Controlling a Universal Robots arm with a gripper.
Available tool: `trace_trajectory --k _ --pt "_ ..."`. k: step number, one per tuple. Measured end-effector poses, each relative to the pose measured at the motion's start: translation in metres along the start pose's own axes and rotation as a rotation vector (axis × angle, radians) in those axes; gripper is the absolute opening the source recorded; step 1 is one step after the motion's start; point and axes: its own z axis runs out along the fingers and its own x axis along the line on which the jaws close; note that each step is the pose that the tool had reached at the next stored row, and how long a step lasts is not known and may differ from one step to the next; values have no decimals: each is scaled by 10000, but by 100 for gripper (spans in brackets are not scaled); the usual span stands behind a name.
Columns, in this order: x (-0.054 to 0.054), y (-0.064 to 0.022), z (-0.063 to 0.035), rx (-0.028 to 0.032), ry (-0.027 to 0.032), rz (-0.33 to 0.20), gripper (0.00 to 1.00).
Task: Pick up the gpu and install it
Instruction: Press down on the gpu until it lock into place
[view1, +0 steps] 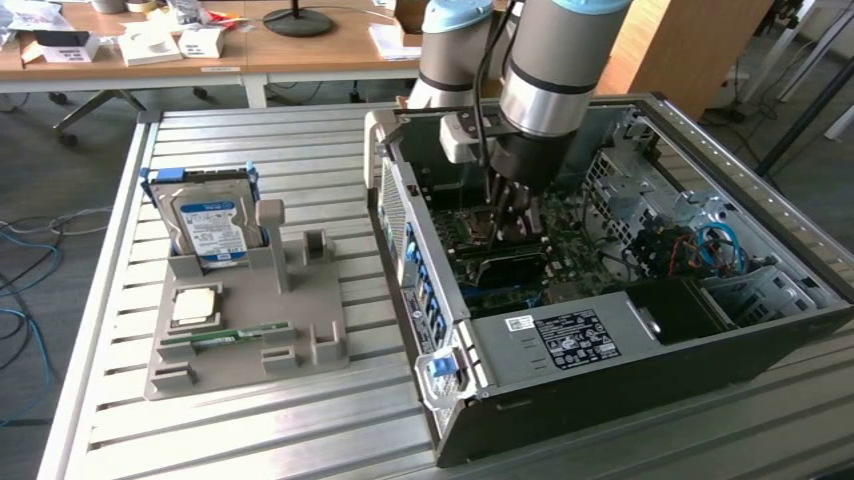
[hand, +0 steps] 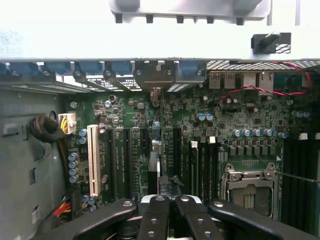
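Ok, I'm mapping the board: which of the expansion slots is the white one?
The outermost slot, next to the row of blue capacitors near the case wall. The other slots alongside it are all black.

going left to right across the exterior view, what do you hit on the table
hard drive upright in the grey holder tray → open computer case with the gripper reaching down inside → blue cables near the case's far side

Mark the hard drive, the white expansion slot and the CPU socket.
hard drive (view1: 214, 228): exterior view, on its blue label.
white expansion slot (hand: 93, 160): wrist view, mid-length of the slot.
CPU socket (hand: 248, 189): wrist view, on the metal frame's centre.
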Motion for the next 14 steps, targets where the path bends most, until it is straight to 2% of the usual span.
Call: trace_trajectory --k 14 --pt "-6 -3 -204 1 -1 0 11"
